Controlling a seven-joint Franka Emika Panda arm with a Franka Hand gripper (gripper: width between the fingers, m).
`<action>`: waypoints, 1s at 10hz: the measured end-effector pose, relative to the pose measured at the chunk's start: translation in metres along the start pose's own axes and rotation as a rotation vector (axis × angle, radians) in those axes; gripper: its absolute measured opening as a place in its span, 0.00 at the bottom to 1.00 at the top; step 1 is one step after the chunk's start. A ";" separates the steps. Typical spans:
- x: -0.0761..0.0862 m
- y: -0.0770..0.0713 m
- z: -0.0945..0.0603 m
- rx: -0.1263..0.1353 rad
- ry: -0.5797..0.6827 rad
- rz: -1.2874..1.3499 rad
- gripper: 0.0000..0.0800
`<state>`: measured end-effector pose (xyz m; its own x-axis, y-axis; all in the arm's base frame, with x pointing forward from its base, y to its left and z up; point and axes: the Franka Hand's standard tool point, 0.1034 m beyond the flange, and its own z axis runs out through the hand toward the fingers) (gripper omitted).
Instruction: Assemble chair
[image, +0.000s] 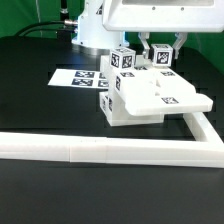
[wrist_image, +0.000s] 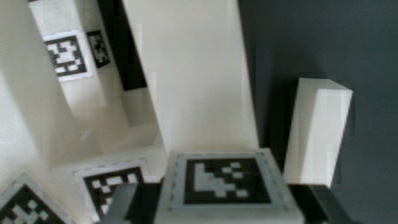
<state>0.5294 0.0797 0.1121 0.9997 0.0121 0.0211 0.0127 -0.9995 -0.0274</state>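
Note:
The chair is partly built: a white blocky assembly (image: 150, 100) of slabs with black-and-white tags lies in the middle of the black table. Tagged white bars stand up from its far side, one of them (image: 125, 60) free. My gripper (image: 161, 55) comes down from above around the other tagged bar end (image: 160, 57). In the wrist view that tagged end (wrist_image: 222, 180) sits between my dark fingers (wrist_image: 134, 200), which press on both its sides; the gripper (wrist_image: 217, 205) is shut on it. The bar's long white face (wrist_image: 196, 80) runs away below. Other tagged chair parts (wrist_image: 68, 55) lie beside it.
The marker board (image: 85, 78) lies flat on the table at the exterior view's left of the assembly. The long white L-shaped rail (image: 100, 150) runs along the front and turns back at the exterior view's right. A separate white bar (wrist_image: 326, 130) shows in the wrist view.

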 end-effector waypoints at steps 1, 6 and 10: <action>0.000 0.000 0.000 0.002 0.000 0.100 0.33; 0.003 -0.004 0.002 0.038 0.050 0.526 0.33; 0.004 -0.007 0.002 0.072 0.047 0.809 0.33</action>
<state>0.5338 0.0865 0.1107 0.6982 -0.7159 0.0092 -0.7103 -0.6942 -0.1167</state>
